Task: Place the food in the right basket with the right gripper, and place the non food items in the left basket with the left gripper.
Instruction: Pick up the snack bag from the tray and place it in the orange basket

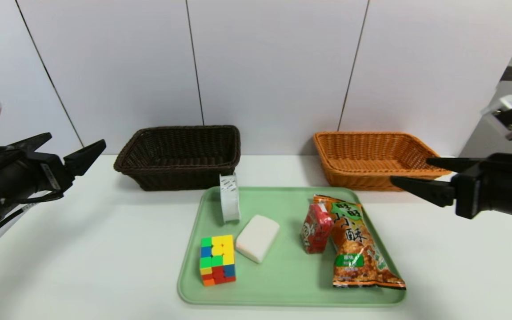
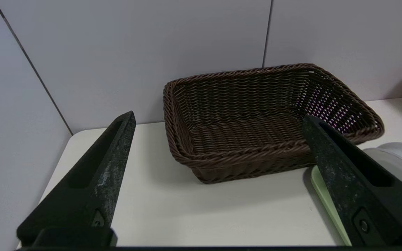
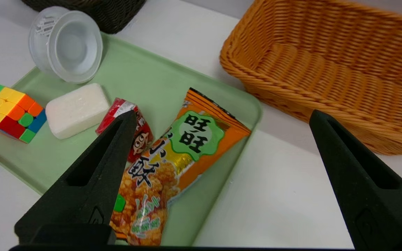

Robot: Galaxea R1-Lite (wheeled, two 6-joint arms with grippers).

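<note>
- Where the white table (image 1: 105,266) spreads out below the two arms, it bears a tray and two baskets.
- The green tray (image 1: 282,284) lies in the middle, nearer than the baskets, with all the food and non-food items on it.
- The dark brown basket (image 1: 180,180) stands beyond the tray, toward its left side, with nothing in it.
- The orange-tan basket (image 1: 362,181) stands beyond the tray's right side, also empty.
- The left gripper (image 1: 78,138) hovers left of the dark basket, fingers spread wide, holding nothing.
- The right gripper (image 1: 409,170) hovers by the near side of the orange basket, fingers likewise spread, nothing between them.
- The orange snack bag (image 1: 356,244) lies along the tray's right side.
- The white tub (image 1: 230,198) sits on its side at the tray's far left corner.
- The white soap (image 1: 258,238) lies flat between the cube and the red packet.
- The red packet (image 1: 316,229) is right beside the snack bag.
- The puzzle cube (image 1: 218,260) sits near the tray's left edge.
</note>
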